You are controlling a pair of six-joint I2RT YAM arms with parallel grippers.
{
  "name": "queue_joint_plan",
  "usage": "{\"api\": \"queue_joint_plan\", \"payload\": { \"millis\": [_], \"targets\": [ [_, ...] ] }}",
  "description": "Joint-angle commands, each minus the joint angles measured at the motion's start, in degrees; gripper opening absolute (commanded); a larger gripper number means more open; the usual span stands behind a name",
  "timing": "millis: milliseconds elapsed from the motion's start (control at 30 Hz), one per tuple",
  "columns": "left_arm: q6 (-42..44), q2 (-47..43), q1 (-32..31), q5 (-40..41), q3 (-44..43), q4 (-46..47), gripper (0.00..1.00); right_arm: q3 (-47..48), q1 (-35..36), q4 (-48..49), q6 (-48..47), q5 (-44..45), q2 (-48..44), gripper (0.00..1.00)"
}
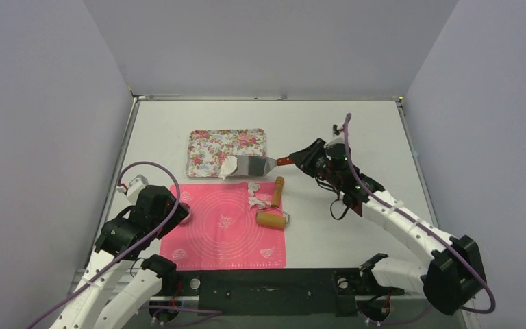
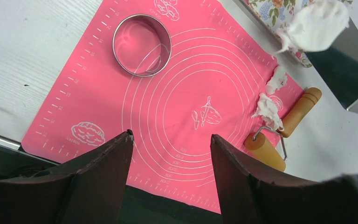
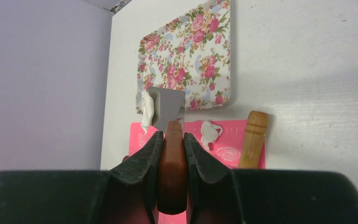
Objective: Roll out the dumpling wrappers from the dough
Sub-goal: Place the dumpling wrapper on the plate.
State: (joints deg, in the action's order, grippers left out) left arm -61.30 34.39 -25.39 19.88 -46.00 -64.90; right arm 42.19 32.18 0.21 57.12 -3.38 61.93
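Observation:
My right gripper [image 1: 300, 160] is shut on the brown handle of a metal spatula [image 1: 253, 164], also seen in the right wrist view [image 3: 171, 135]. A white dumpling wrapper [image 1: 227, 167] hangs off the blade's far end at the near edge of the floral tray [image 1: 209, 140]. It also shows in the left wrist view [image 2: 317, 25] and the right wrist view [image 3: 147, 109]. My left gripper [image 2: 171, 137] is open and empty above the near part of the pink mat [image 2: 191, 84]. The metal ring cutter [image 2: 142, 45] lies on the mat's left side.
Ragged dough scraps [image 2: 269, 109] lie at the mat's far right corner. A wooden rolling pin [image 1: 274, 205] rests across the mat's right edge beside them. Walls close in the table on the left, back and right.

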Motion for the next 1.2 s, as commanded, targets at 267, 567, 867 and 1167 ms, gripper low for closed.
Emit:
{"api": "queue_joint_plan", "payload": {
  "millis": [267, 567, 867, 1167],
  "targets": [
    [-3.08, -3.05, 0.34, -1.1, 2.11, 2.48, 0.6, 20.33, -0.17, 0.5, -4.98, 6.09, 22.9, 0.0],
    [-3.02, -3.25, 0.4, -2.5, 3.85, 3.32, 0.59, 33.01, 2.86, -16.29, -14.83, 18.91, 30.96, 0.0],
    [-2.74, -4.23, 0.41, -2.65, 4.5, 3.17, 0.6, 42.76, 6.68, -23.43, -21.28, 30.82, 36.88, 0.0],
    [-2.08, -4.92, 0.4, -2.36, 3.86, 1.94, 0.6, 48.79, 13.3, -24.43, -30.41, 48.23, 42.71, 0.0]
  ]
}}
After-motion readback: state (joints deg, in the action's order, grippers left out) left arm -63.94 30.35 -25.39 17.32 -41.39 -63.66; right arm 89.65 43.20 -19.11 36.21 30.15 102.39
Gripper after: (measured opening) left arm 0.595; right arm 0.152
